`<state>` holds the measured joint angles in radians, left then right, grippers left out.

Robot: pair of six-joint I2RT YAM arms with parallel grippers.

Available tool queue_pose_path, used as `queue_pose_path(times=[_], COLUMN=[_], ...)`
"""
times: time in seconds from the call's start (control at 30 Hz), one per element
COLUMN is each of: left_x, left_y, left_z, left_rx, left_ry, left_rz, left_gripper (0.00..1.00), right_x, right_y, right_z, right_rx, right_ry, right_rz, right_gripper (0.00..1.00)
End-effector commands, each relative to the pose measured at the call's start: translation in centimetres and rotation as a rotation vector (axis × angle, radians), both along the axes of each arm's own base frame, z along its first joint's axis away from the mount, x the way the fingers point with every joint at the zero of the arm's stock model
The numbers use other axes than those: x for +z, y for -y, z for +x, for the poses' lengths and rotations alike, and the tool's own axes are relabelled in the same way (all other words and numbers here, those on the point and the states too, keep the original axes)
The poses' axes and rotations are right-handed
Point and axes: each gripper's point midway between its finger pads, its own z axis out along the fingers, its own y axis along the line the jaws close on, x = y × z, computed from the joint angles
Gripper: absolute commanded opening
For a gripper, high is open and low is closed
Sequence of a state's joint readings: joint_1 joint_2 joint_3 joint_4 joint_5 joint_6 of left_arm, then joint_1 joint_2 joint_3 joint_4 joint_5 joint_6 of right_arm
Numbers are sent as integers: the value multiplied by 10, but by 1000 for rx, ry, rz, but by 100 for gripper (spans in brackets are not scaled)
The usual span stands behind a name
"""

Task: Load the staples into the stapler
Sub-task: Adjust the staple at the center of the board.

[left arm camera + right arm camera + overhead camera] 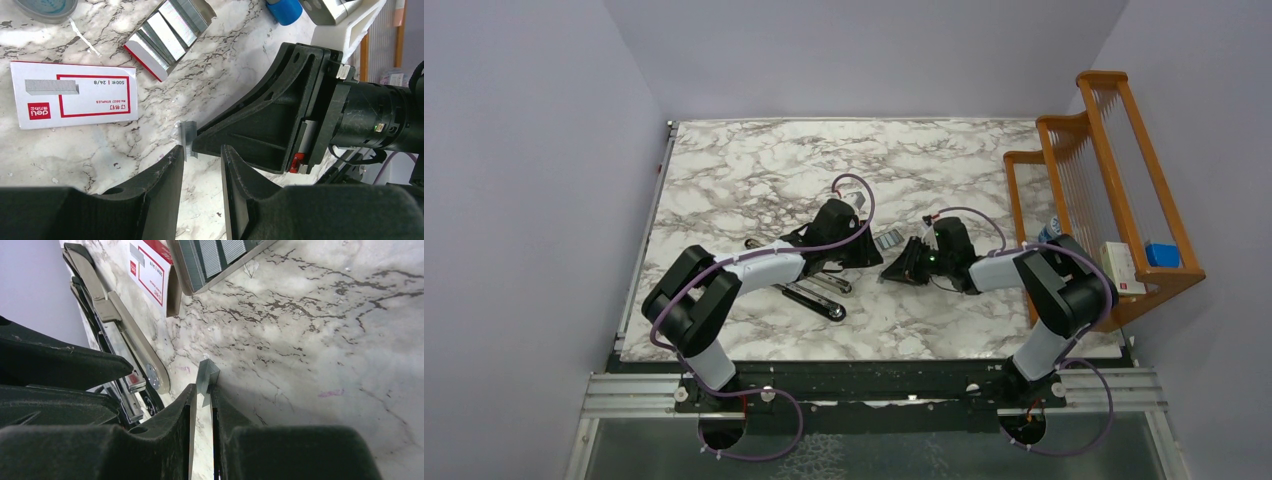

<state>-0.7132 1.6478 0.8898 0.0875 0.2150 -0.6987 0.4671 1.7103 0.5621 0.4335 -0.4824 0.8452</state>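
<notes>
Veined white marble covers the desk (754,170), with lilac walls around it and a wooden rack (1114,150) standing well to the right of the stapler (816,293). We see the stapler lying opened out on the desk, partly hidden under the left arm (764,268). To the right of the stapler and a little farther back sits a small open tray (145,55), with rows of staples (177,22) packed side by side in it. A white-and-red box sleeve (75,95) lies flat between that tray and the stapler.

The right jaws reach in from the stapler's right and are pinched on one short staple strip (207,374), which sticks out past their tips, low over the marble. We cannot tell whether its lower edge touches the desk. The left jaws stand partly apart with nothing between them, their tips just beside that strip. The strip itself is off the stapler, near its right side. A blue cylinder (285,9) is part of the camera on the right arm's wrist
</notes>
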Motion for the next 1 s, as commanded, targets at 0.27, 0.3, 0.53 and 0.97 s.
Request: queue_pose_path(times=[0.27,0.3,0.53,0.97], left_x=[-8,-9,-28,-52], left_y=[-5,-5,-3,3], left_z=[3,2,-8,-17], left_rx=[7,5,-29,-35], left_ry=[2,-2,-56,-121], left_rz=[17,19,19,-23], left_gripper=[36,36,37,43], right_x=[-82,-83,-85,-82], right_y=[50,50,50,49], right_z=[-44,-45,-46,-44], right_rx=[-55,-55,-65,-65], right_ry=[-209,-211,-223,-219], right_rz=[-303,-304,-299,-291], right_gripper=[1,1,1,1])
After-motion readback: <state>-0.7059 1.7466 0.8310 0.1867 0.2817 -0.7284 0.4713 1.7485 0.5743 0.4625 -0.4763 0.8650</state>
